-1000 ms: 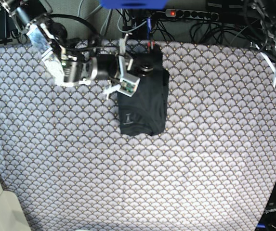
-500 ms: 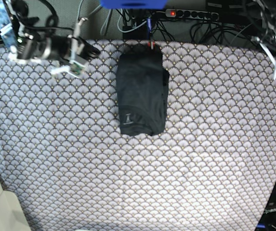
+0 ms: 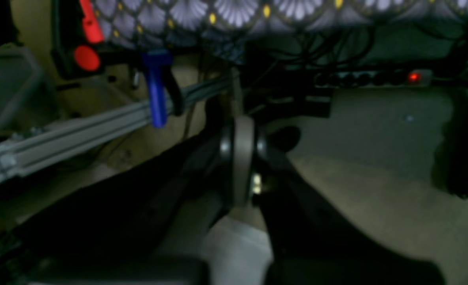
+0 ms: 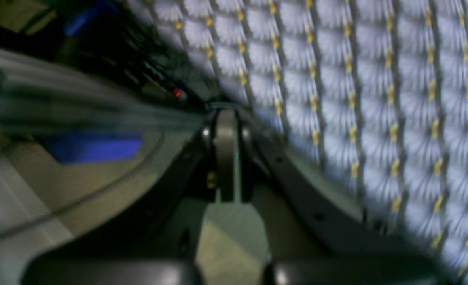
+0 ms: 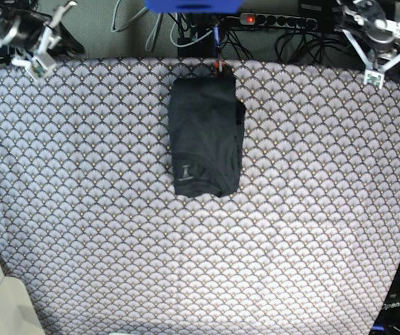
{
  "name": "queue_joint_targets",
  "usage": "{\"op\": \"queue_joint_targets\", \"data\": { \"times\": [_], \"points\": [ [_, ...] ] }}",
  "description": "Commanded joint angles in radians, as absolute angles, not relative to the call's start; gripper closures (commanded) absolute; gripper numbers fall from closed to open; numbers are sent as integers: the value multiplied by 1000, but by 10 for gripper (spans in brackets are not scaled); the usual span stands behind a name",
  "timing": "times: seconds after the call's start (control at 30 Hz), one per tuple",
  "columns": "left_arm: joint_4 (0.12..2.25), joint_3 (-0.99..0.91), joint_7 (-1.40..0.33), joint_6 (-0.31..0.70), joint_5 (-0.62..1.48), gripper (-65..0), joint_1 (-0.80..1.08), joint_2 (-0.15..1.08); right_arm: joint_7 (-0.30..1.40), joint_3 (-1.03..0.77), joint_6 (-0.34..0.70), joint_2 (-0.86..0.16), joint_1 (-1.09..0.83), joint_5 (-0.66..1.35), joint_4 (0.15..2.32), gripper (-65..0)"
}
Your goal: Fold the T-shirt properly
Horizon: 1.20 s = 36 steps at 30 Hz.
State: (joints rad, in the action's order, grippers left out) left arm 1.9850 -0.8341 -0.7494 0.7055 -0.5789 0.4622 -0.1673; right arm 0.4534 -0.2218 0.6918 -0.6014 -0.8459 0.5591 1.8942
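Base view shows the T-shirt (image 5: 206,136) folded into a narrow dark block at upper centre of the patterned tablecloth (image 5: 304,209), its pale label mark near the lower end. My right gripper (image 5: 42,42) sits in the upper left corner, my left gripper (image 5: 375,49) in the upper right — both well apart from the cloth. In each wrist view my jaws are pressed together, holding nothing.
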Motion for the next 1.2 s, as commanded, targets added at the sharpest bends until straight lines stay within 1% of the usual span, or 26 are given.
{"op": "queue_joint_targets", "data": {
  "times": [0.0, 0.1, 0.3, 0.37, 0.57, 0.67, 0.77, 0.97, 1.17],
  "points": [
    [2000, -839, -722, 698, -607, 0, 467, -157, 409, -231, 698, -595, -869, 559, 1882, 0],
    [1997, -840, -688, 698, -639, 0, 467, -157, 332, -229, 698, -559, -901, 487, 1816, 0],
    [1903, -863, -677, 698, -633, 0, 489, -157, 222, -236, 698, -446, -931, 363, 1696, 0],
    [1873, -868, -670, 698, -633, 0, 489, -157, 185, -271, 698, -404, -935, 329, 1659, 0],
    [1696, -868, -539, 698, -642, 0, 489, -157, 114, -441, 698, -260, -923, 185, 1563, 0],
    [1604, -885, -498, 698, -642, 0, 490, -157, 51, -522, 698, -186, -888, 104, 1515, 0],
    [1531, -900, -433, 698, -642, 0, 493, -157, 5, -575, 698, -136, -851, -4, 1457, 0],
    [1359, -901, -340, 698, -661, 0, 493, -157, -151, -644, 698, -51, -773, -166, 1285, 0],
    [1178, -901, -182, 698, -697, 0, 493, -157, -254, -687, 698, -35, -719, -268, 1122, 0]
  ]
}}
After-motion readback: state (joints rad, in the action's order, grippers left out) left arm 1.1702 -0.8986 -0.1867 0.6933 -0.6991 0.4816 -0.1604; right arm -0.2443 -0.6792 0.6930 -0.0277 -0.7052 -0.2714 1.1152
